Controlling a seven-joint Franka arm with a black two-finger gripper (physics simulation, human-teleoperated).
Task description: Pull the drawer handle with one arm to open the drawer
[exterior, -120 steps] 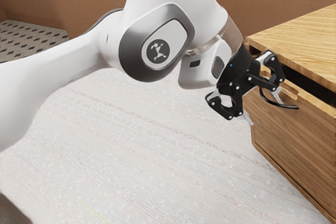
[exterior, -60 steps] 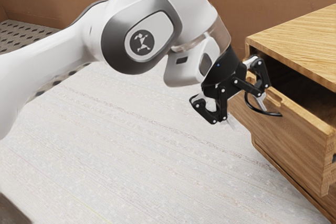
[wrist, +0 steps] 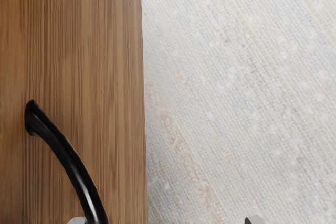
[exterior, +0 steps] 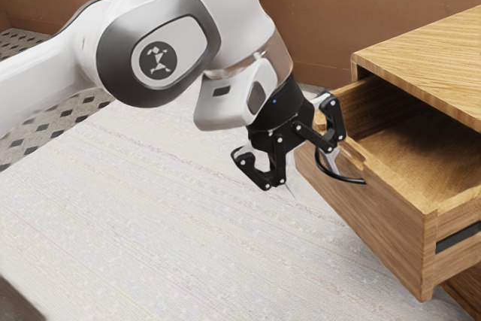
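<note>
Drawer: standing pulled out of cabinet, bare wooden bottom showing. Gripper: fingers spreading wide, one hooking handle. Wrist view showing the handle's end joining the drawer front.

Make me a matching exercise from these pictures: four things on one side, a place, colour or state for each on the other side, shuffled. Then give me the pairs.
Things:
1. drawer
2. handle
3. gripper
4. table

Descriptions:
A. pale and speckled
B. fingers apart, at the handle
C. wooden, standing open
D. thin black curve on the drawer front

Pairs: 1-C, 2-D, 3-B, 4-A
</note>
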